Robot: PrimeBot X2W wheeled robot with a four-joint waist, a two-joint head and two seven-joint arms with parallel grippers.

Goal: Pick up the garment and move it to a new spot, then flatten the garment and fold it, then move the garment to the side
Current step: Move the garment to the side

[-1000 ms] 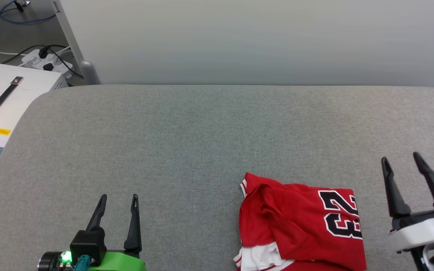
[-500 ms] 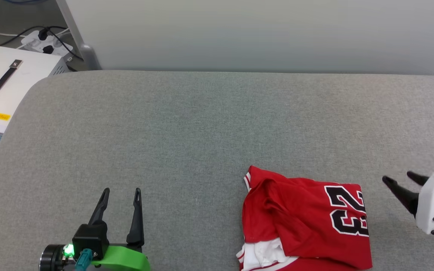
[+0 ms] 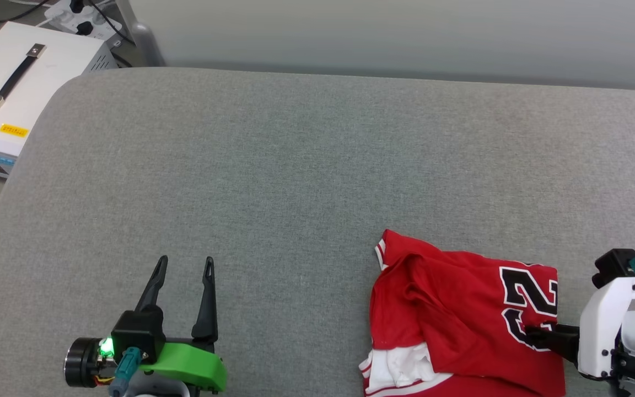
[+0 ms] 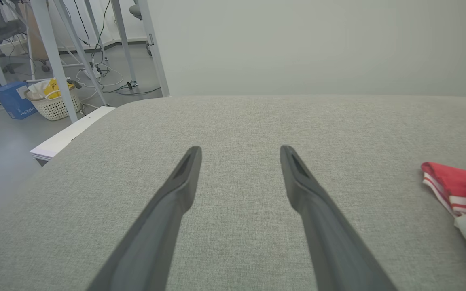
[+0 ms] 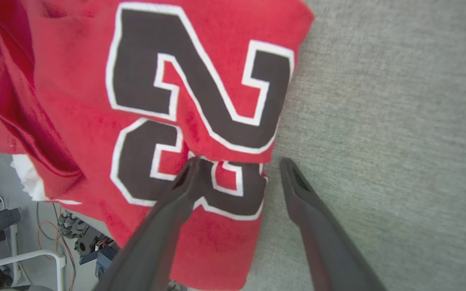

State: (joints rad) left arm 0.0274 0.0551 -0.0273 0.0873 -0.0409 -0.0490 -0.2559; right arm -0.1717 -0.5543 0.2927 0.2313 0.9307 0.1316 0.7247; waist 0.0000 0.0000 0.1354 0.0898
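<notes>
Looking down, head view: you see garment (image 3: 450,314) bunched on grey surface (image 3: 295,165), at near right. Left wrist view: left gripper (image 4: 239,147) spread, empty. Right wrist view: right gripper (image 5: 240,161) spread, straddling garment's numbered edge, grasping nothing.

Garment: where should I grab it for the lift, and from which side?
Probably take the garment by its right edge, beside the black number, coming from the robot's right. That edge lies flat on the table, and the open right gripper straddles it: one finger over fabric, one over bare table.
</notes>
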